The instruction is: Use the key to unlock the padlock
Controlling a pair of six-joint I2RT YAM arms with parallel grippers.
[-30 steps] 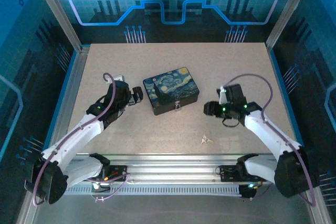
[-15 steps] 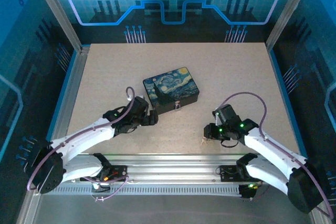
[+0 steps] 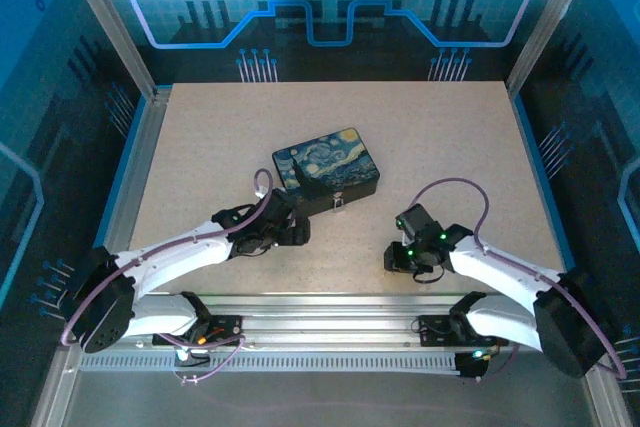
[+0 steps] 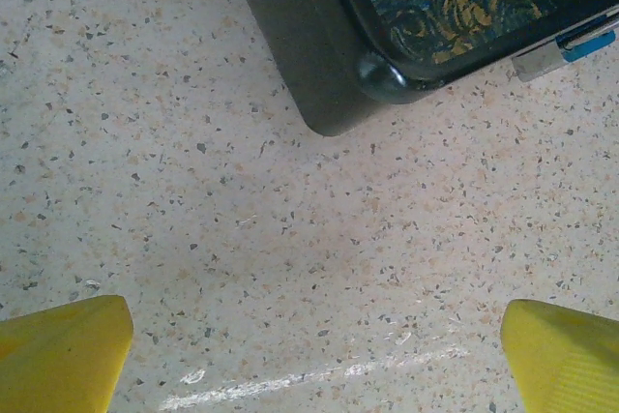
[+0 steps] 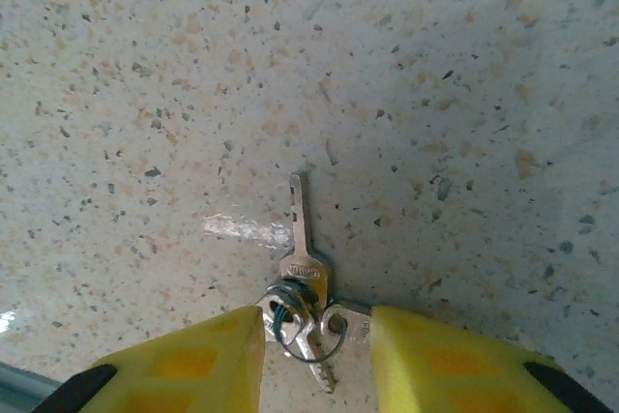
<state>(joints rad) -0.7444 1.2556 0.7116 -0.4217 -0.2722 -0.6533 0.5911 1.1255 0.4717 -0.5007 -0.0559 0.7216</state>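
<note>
The key [image 5: 302,239] is thin and silvery, lying flat on the speckled table and joined by a wire ring to two more keys. My right gripper [image 5: 317,355] is down over the bunch, its yellow fingers [image 5: 184,365] part open on either side of the key heads. From above, that gripper [image 3: 398,259] sits near the table's front edge. A small pale piece [image 3: 340,203] hangs at the front latch of the black box; it looks like the padlock but is too small to tell. My left gripper [image 4: 314,355] stands open over bare table by the box's near left corner.
The black box [image 3: 326,172] with the swirly blue painting lid lies mid-table; its corner [image 4: 382,79] is just ahead of the left fingers. A metal rail [image 3: 320,309] runs along the near edge, and frame posts stand at the sides.
The right arm came down toward the front edge onto the keys and its fingers narrowed around them. The left arm swung right and nearer, stopping by the box's corner, still open.
</note>
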